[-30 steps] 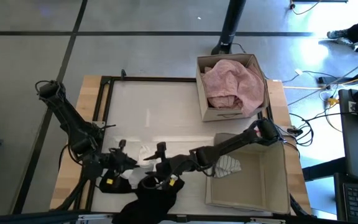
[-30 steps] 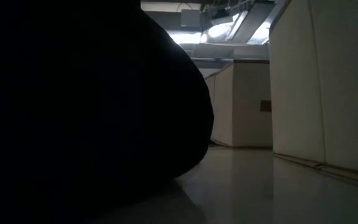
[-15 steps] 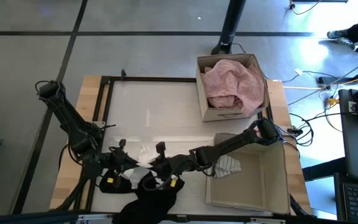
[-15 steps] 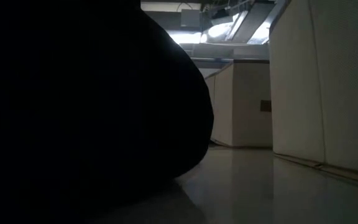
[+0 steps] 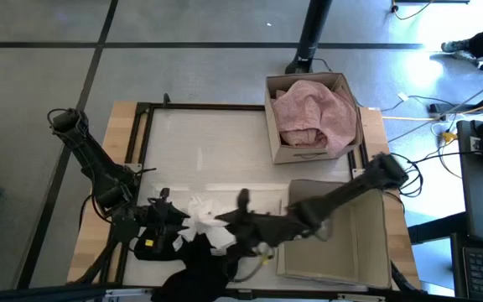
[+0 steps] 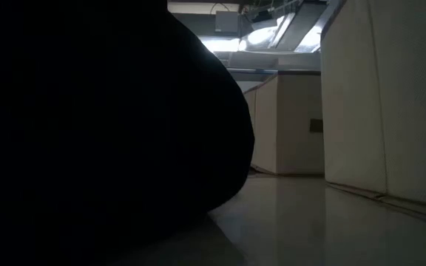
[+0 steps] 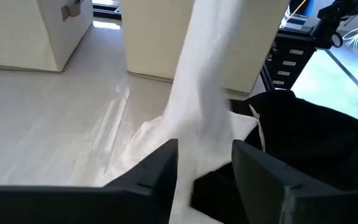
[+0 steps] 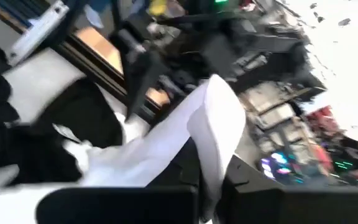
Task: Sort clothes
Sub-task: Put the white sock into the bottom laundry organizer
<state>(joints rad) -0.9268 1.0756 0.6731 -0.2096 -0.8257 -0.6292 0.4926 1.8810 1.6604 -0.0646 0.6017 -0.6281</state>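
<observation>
Low view blocked by black garment; right tool blurred.

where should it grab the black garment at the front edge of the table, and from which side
Probably the rumpled top fold of the black garment, coming straight down. It lies slumped in a heap and partly hangs over the table's front edge, so the raised folds give the fingers something to pinch, clear of the white cloth beside it.
</observation>
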